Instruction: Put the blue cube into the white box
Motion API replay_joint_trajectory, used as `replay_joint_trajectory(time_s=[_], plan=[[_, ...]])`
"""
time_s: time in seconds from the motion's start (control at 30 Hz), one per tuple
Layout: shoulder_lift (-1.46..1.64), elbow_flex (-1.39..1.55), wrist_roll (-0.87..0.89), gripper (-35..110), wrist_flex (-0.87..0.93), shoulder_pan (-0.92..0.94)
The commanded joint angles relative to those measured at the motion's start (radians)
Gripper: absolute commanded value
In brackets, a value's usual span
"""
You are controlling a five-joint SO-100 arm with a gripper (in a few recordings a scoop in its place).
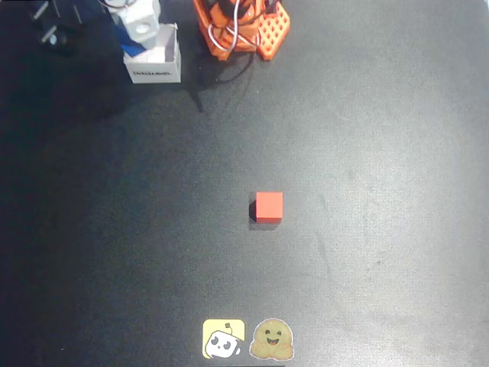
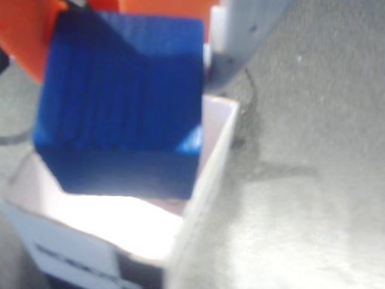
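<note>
My claw (image 2: 129,84) grips the blue cube (image 2: 120,108) above the white box (image 2: 213,156); I'd center it off the right wall before letting go

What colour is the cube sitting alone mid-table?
Red cube, clearest in the overhead view.

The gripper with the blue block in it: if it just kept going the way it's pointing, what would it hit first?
Most likely the inside floor of the white box. The gripper holds the blue cube just above the opening, pointing down into it; exact depth is unclear.
</note>
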Motion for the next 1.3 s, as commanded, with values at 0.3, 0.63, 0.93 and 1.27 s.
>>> replay_joint_trajectory(time_s=[0.3,0.63,0.93,1.27], plan=[[0.040,0.067,-0.003,0,0.072,0.063],[0.046,0.110,-0.040,18,0.049,0.087],[0.046,0.104,-0.092,25,0.052,0.121],[0.075,0.069,-0.426,0,-0.130,0.078]])
